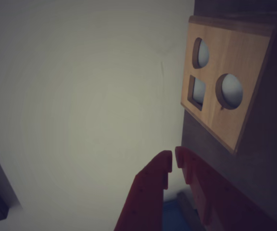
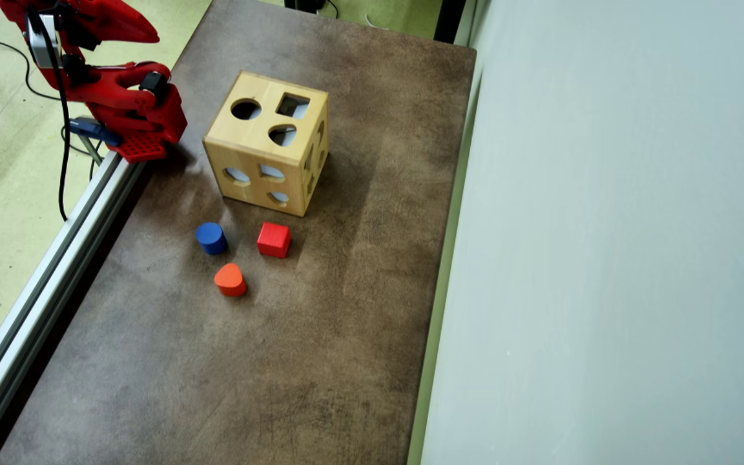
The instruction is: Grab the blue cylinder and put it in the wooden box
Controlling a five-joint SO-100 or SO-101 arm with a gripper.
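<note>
I am holding my claw (image 1: 173,161) up near the far left corner of the table (image 2: 320,336), its two red tips almost meeting, with only a thin slit between them and nothing held there. In the wrist view the box (image 1: 225,82) is showing to the right of my tips, one pale face with three holes turned toward me. In the overhead view my arm (image 2: 123,106) is sitting folded at the table's left edge, just left of the box (image 2: 268,152). The cylinder (image 2: 210,237) is standing upright on the table, nearer than the box and well apart from my claw. A cube (image 2: 274,239) is lying just right of the cylinder, and an orange block (image 2: 230,279) is sitting nearer still, between the two.
</note>
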